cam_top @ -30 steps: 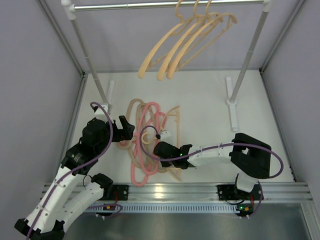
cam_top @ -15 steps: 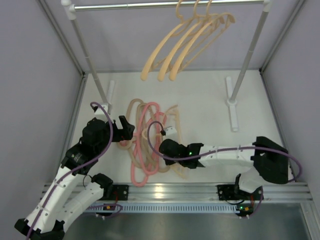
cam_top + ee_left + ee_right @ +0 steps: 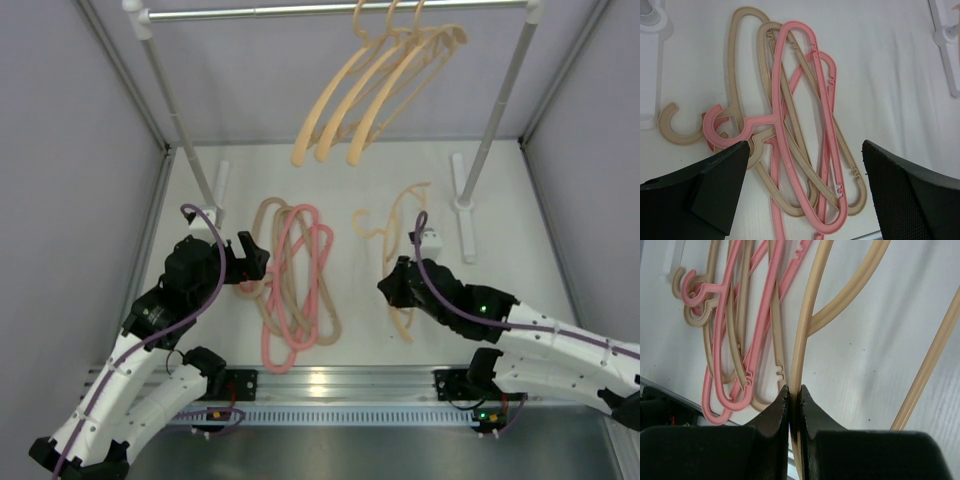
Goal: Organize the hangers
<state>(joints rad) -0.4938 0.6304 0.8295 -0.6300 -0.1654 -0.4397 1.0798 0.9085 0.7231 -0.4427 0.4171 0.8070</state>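
Thin, curved pale-peach hanger (image 3: 800, 345)

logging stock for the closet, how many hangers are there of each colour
peach hangers: 4 (3 on the rail, 1 in the right claw)
pink hangers: 2
beige hangers: 2
total: 8
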